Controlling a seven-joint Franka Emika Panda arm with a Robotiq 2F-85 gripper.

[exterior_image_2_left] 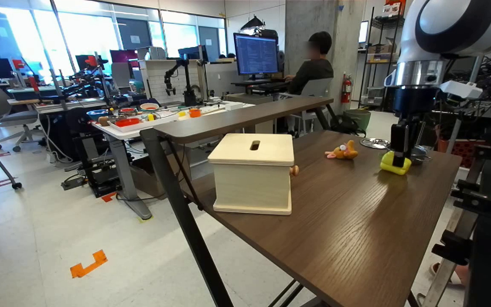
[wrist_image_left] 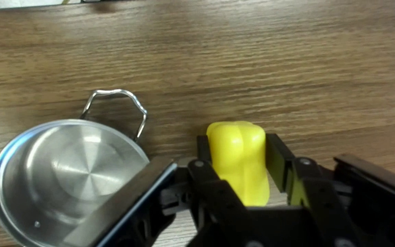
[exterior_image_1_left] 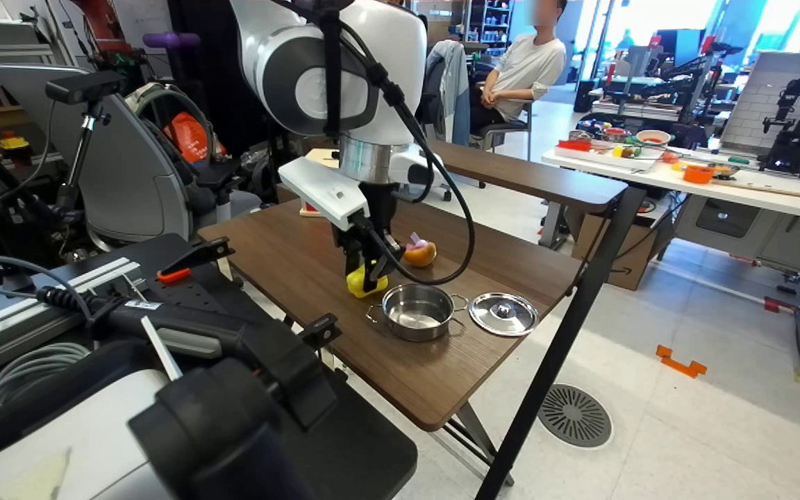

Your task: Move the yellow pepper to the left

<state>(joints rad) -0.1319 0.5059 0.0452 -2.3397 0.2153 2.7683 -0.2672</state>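
The yellow pepper (wrist_image_left: 243, 171) is bright, lumpy and upright between the fingers in the wrist view. It also shows in both exterior views (exterior_image_1_left: 357, 286) (exterior_image_2_left: 391, 169), partly covered by the fingers. My gripper (wrist_image_left: 239, 149) points down, with one finger pad against each side of the pepper, so it is shut on it. The gripper also shows in an exterior view (exterior_image_1_left: 365, 271). The pepper is at or just above the brown table (exterior_image_2_left: 335, 230); I cannot tell whether it touches. A metal pot (wrist_image_left: 87, 168) stands close beside the gripper, its wire handle near the pepper.
A metal lid (exterior_image_1_left: 504, 314) lies beyond the pot. An orange toy (exterior_image_2_left: 342, 152) lies on the table near the gripper. A wooden box (exterior_image_2_left: 252, 183) stands at the table's far end from the pot. A raised shelf (exterior_image_2_left: 245, 117) runs along one table edge.
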